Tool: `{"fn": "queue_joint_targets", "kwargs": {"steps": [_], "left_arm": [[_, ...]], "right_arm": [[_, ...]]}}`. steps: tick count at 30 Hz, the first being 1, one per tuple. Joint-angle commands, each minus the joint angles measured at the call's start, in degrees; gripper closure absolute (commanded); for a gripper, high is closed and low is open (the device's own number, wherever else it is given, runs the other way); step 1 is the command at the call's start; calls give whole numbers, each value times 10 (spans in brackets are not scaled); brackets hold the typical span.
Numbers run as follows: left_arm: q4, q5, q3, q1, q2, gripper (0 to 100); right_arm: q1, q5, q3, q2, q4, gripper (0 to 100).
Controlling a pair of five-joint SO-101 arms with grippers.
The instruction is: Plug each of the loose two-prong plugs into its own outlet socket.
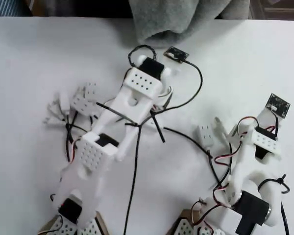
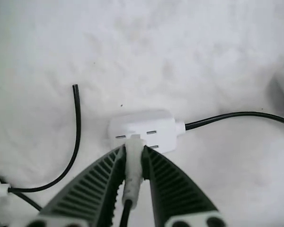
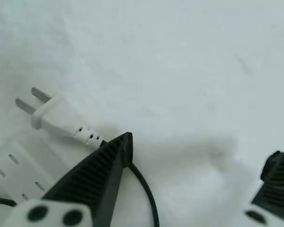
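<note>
- Left gripper (image 2: pixel 132 155) is clamped on a white plug (image 2: pixel 132 172); the plug's long axis lies along the fingers, its head against the slotted outlet block (image 2: pixel 144 126).
- Right gripper (image 3: pixel 201 145) is spread wide over a loose plug (image 3: pixel 57 116) lying flat on the table (image 3: pixel 189 61), prongs pointing away from the gripper, just beside a second outlet block (image 3: pixel 14 172).
</note>
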Motion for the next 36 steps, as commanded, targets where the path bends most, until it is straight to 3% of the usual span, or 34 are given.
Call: {"fn": "queue_joint_targets", "kwargs": {"steps": [1, 13, 21, 36], "left_arm": [[4, 6, -24, -6, -8, 976], [4, 14, 18, 0, -15, 976], [-10, 18, 80, -6, -87, 976], [-52, 15, 88, -30, -86, 976]], "right_arm": [[-5, -5, -2, -19, -13, 584], [-5, -5, -2, -18, -13, 584], [-5, -5, -2, -18, -13, 584], [-5, -5, -2, -18, -13, 584]]}}
